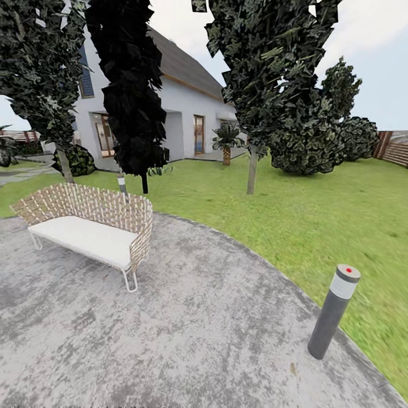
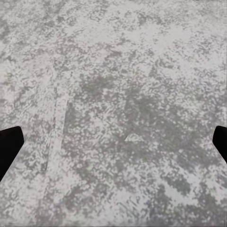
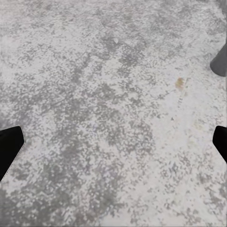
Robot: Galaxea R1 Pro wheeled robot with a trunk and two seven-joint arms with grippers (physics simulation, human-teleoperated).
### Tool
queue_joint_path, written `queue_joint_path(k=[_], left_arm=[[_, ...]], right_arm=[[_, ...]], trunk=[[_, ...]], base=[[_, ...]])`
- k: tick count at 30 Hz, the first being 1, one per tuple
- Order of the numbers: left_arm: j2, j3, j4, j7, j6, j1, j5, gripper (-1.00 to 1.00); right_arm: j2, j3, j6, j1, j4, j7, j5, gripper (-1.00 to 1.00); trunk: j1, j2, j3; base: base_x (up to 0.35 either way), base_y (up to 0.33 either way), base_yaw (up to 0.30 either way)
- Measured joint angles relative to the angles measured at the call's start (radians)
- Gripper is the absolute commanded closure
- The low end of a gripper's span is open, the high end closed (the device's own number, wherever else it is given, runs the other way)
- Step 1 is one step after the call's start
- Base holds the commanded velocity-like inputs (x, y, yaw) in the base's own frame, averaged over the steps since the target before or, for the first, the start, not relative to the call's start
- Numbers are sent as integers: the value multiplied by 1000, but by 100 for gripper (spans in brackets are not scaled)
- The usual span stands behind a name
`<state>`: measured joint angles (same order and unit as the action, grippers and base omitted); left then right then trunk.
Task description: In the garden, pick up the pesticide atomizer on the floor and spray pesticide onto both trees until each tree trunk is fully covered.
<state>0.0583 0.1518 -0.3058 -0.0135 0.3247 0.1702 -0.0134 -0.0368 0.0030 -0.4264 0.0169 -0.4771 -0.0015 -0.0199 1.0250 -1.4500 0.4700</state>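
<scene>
Both grippers hung over mottled grey paving point(image 1: 198, 328), the left gripper point(image 2: 113, 142) and right gripper point(image 3: 113, 142) each spread wide with nothing between its fingertips. The pesticide atomizer lay nowhere near either pair of fingers, so which arm was nearer could not be judged. Ahead of them stood one wicker bench point(image 1: 90, 226), two grey bollard lamps point(image 1: 333, 311), one white house point(image 1: 181, 113) and several dark-leaved trees point(image 1: 260, 85).

So the garden point(image 1: 294, 215) is a wide green lawn, flat and a bit patchy. It starts out beyond the grey paving point(image 2: 113, 94) under both wide-open jaws, with a brown slat fence point(image 1: 396, 148) and a white house point(image 1: 187, 107) farther off.
</scene>
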Motion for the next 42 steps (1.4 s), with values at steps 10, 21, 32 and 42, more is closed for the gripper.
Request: queue_joint_path(k=[10,21,32,42], left_arm=[[2,65,-1,10,1,0,1,-100],[0,123,-5,15,8,0,11,-100],[0,123,-3,15,8,0,14,-100],[-1,123,-3,15,8,0,15,-100]], right_arm=[[0,0,0,0,0,0,0,-100],[0,0,0,0,0,0,0,-100],[0,0,0,0,0,0,0,-100],[0,0,0,0,0,0,0,-100]], trunk=[[0,0,0],[0,0,0],[15,-28,12],[54,-98,44]], base=[[0,0,279],[0,0,279],[0,0,279],[0,0,279]])
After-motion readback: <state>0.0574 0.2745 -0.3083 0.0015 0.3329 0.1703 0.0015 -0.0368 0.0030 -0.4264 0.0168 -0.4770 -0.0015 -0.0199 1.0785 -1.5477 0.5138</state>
